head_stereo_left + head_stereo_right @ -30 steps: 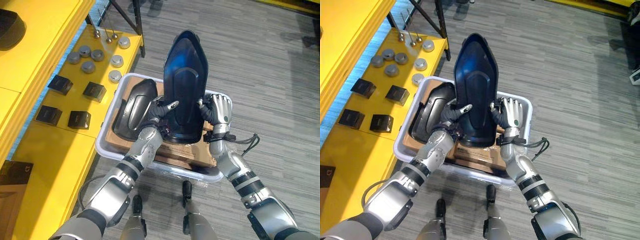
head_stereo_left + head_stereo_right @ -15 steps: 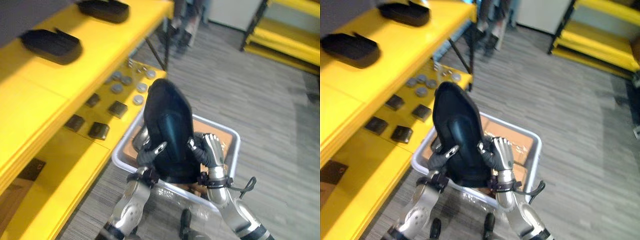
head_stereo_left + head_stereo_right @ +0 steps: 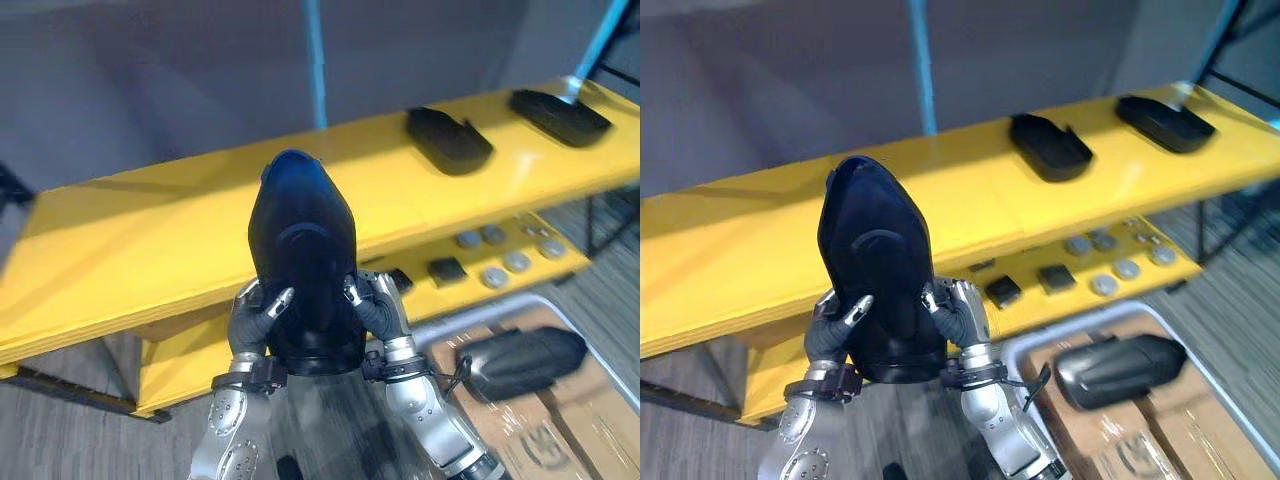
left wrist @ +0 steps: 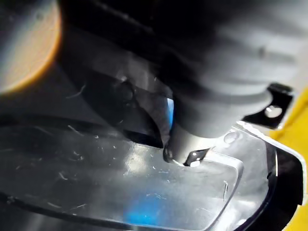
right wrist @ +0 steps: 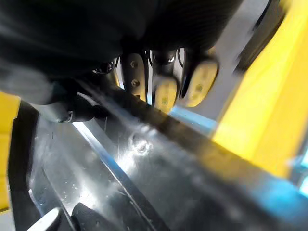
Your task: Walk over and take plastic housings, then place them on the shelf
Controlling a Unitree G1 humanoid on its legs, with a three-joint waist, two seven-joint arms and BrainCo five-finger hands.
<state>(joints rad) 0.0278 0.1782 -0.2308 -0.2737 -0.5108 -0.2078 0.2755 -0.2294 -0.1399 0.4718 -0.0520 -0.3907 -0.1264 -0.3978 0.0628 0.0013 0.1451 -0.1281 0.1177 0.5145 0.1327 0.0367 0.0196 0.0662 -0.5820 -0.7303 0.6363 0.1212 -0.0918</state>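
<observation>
Plastic housing [image 3: 302,260] is clamped between both robot hands at its lower, wider end. The left robot hand [image 3: 252,318] and the right robot hand [image 3: 378,308] each curl their fingers round an opposite side edge. The long axis stands upright, rising from the hands with the narrow end uppermost. Directly beyond lies the yellow shelf [image 3: 150,240], its top board bare at this spot. The housing appears short of the board, though depth is hard to judge. A placed housing [image 3: 448,140] rests further to the robot's right.
</observation>
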